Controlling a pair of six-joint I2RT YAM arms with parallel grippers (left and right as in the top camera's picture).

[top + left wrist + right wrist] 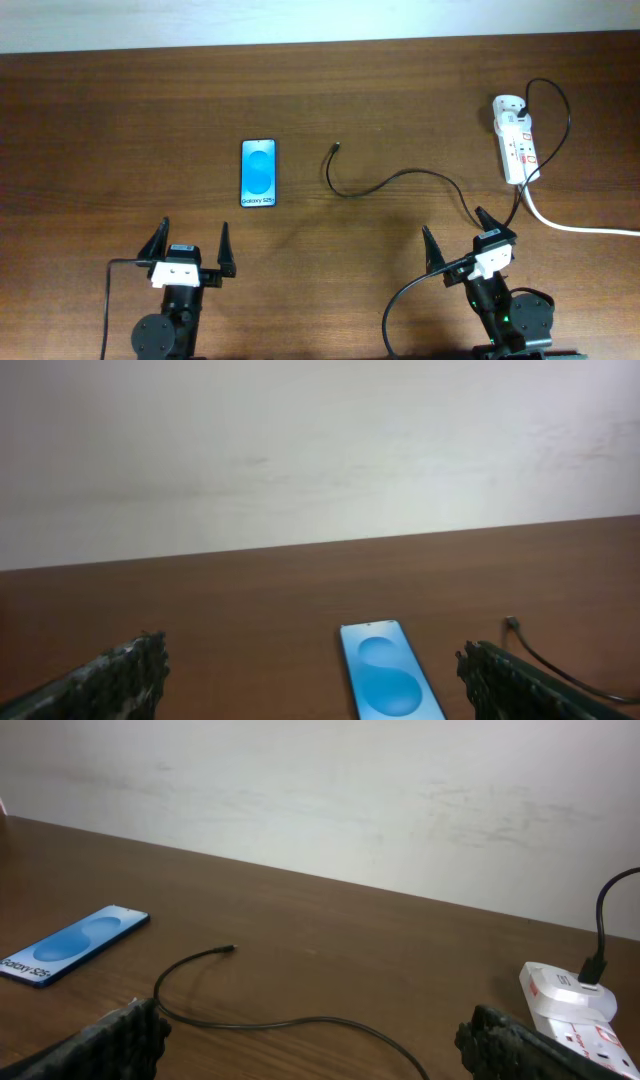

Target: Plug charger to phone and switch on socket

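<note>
The phone (258, 172) lies flat on the table, blue screen up; it also shows in the left wrist view (391, 670) and the right wrist view (75, 945). The charger cable (400, 180) curves from its free tip (337, 150) to the socket (515, 140) at the far right, where its plug sits. The cable also shows in the right wrist view (260, 1018), as does the socket (575, 1010). My left gripper (190, 245) is open and empty, near of the phone. My right gripper (460, 232) is open and empty, near of the cable.
The socket's thick white cord (580, 226) runs off the right edge of the wooden table (120, 130). A pale wall (320, 450) lies beyond the far edge.
</note>
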